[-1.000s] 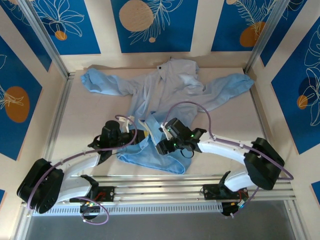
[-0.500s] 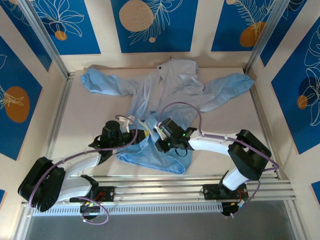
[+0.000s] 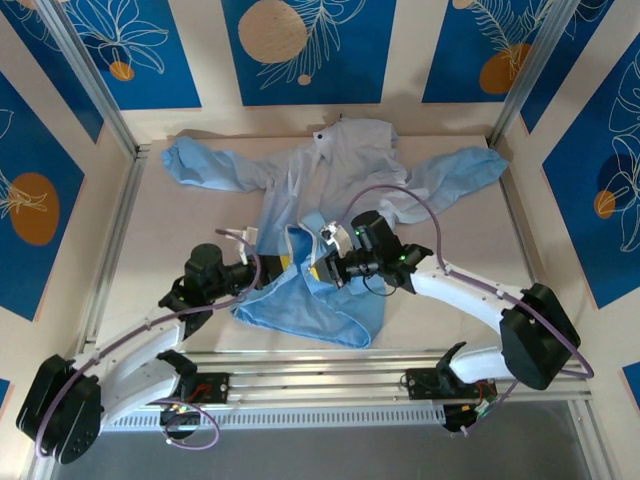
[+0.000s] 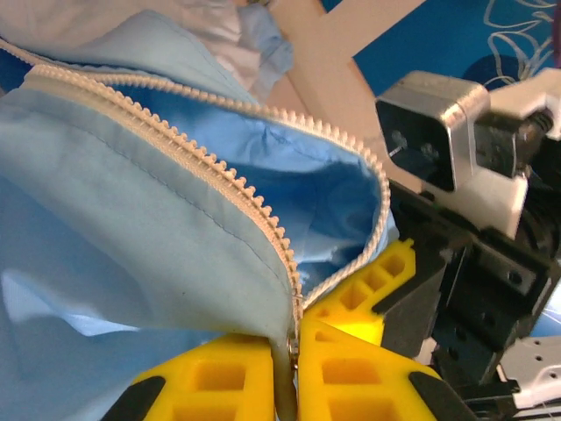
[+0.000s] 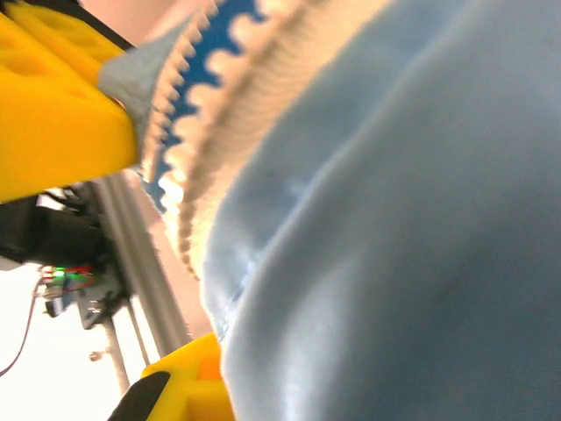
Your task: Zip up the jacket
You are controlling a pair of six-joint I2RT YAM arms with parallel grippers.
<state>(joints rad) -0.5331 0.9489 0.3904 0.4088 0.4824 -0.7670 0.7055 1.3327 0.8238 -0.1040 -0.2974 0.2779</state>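
The light-blue jacket (image 3: 340, 170) lies spread on the table, hood at the back and sleeves out to both sides. Its lower front is bunched up between my two grippers. My left gripper (image 3: 268, 264) is shut on the bottom end of the zipper. In the left wrist view its yellow fingers (image 4: 219, 377) pinch the cloth where the two pale tooth rows (image 4: 219, 171) meet. My right gripper (image 3: 322, 268) sits just to the right, shut on the jacket's front edge. In the right wrist view blue cloth (image 5: 394, 219) covers one yellow finger (image 5: 175, 390).
Aluminium rails (image 3: 330, 375) run along the near edge in front of the arm bases. Metal frame posts (image 3: 100, 95) and blue patterned walls (image 3: 610, 180) close in the sides and back. Bare table (image 3: 180, 225) lies to the left of the jacket's body.
My right gripper has closed on the jacket's front edge and drawn back and up. My left arm has risen, still gripping. The hem between them is lifted.
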